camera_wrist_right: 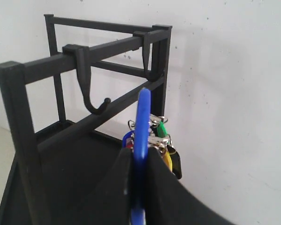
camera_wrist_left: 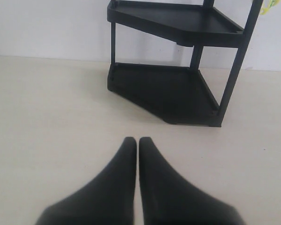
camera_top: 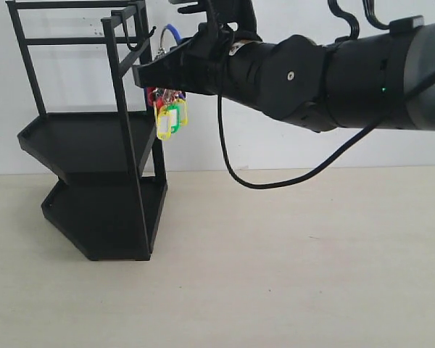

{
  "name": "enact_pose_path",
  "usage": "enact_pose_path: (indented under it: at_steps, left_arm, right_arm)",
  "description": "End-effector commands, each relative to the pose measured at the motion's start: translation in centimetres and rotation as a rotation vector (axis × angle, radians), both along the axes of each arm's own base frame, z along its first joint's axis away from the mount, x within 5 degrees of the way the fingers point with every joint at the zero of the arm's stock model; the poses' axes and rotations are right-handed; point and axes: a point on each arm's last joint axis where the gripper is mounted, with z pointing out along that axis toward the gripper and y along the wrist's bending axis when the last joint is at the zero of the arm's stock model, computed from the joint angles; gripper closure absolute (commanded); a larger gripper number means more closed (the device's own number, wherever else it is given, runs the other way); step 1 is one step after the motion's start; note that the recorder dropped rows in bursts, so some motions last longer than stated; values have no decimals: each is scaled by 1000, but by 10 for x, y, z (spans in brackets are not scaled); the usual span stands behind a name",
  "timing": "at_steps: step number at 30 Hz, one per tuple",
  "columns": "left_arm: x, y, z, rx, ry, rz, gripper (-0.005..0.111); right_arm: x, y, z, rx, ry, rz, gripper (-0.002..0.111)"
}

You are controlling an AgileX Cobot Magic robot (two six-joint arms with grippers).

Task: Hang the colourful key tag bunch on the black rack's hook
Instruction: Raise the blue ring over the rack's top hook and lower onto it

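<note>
Backdrop: plain white wall [camera_top: 312, 109], a few small dark specks on it in the right wrist view.
Surface: pale wood-grain table [camera_top: 290, 275], meeting the wall at a straight line.
Rack: the black rack [camera_top: 94, 145] stands on the table against the wall, at the left of the exterior view. It has two angular tray shelves, one above the other, with thin upright bars and cross bars above them.
Hook: the hook [camera_wrist_right: 91, 101] hangs from the upper frame bar, J-shaped, tip turned up. A second one sits farther along the same bar.
Right gripper: the right gripper [camera_top: 148, 72] is raised to the level of the rack's top frame, beside it, with its black fingers [camera_wrist_right: 168, 187] pinched onto the blue ring [camera_wrist_right: 143, 122], which stands upright between them.
Bunch: the colourful key tag bunch [camera_top: 170, 116] dangles under the gripper in the air, yellow and green tags lowest, red behind. It is just beside the rack's front upright, above the upper shelf's level.
Ring to hook: near, but apart; the right wrist view shows a gap between ring and hook tip.
Left gripper: the left gripper [camera_wrist_left: 138, 143] is low over the bare table, jaws pressed together with nothing between them, the rack's lower shelf ahead of it.
Cable: a black cable [camera_top: 275, 181] loops beneath the right arm.
</note>
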Motion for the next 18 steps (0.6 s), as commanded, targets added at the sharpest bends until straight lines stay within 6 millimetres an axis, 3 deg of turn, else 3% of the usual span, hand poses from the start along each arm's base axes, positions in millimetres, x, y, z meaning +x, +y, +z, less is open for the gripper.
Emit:
enact_pose_path:
  at_steps: [1,9,18]
  left_arm:
    - [0,0,1,8,-11,0,102]
    - [0,0,1,8,-11,0,102]
    - [0,0,1,8,-11,0,102]
  right_arm:
    - [0,-2,13,29,-64,-22,108]
    - [-1,16,17,13,-69,27,108]
    - [7,23,2,-16,-40,35,108]
